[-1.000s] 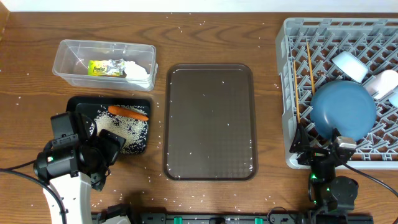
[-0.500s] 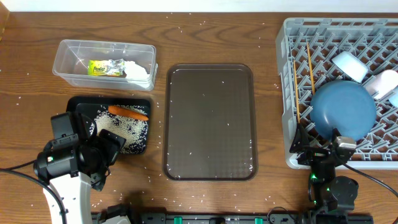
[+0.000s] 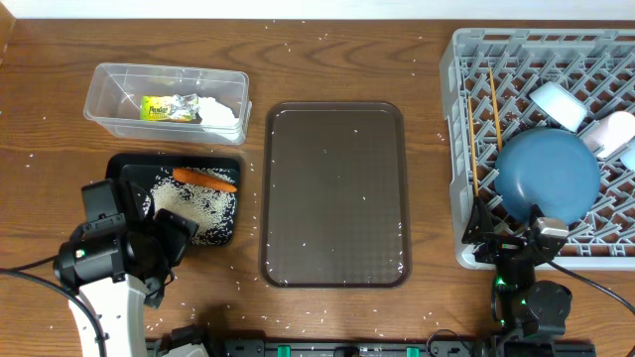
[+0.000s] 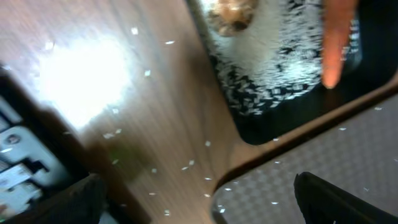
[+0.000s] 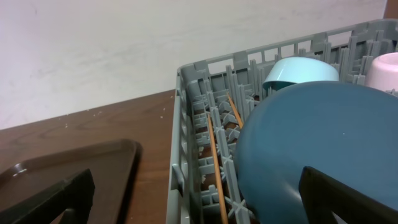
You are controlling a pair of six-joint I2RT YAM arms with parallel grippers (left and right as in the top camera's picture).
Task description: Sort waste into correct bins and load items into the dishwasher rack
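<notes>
The grey dishwasher rack (image 3: 461, 149) holds the blue plate (image 3: 549, 177), chopsticks (image 3: 493, 99), a light blue cup (image 3: 556, 104) and a whitish cup (image 3: 615, 132). My right gripper (image 3: 511, 236) is open and empty at the rack's near edge, facing the plate (image 5: 317, 149) and chopsticks (image 5: 217, 168). The black bin (image 3: 174, 161) holds rice (image 3: 193, 206) and a carrot (image 3: 205, 179); a brown lump (image 4: 233, 12) lies in the rice (image 4: 280, 81). The clear bin (image 3: 104, 89) holds the wrapper (image 3: 169, 108) and napkin (image 3: 220, 112). My left gripper (image 3: 159, 220) is open and empty over the black bin's near corner.
The brown serving tray (image 3: 334, 193) lies flat between the bins and the rack, with a few stray grains on it; its corner (image 4: 323, 168) shows under my left fingers. Loose rice grains are scattered over the wooden table (image 3: 337, 59).
</notes>
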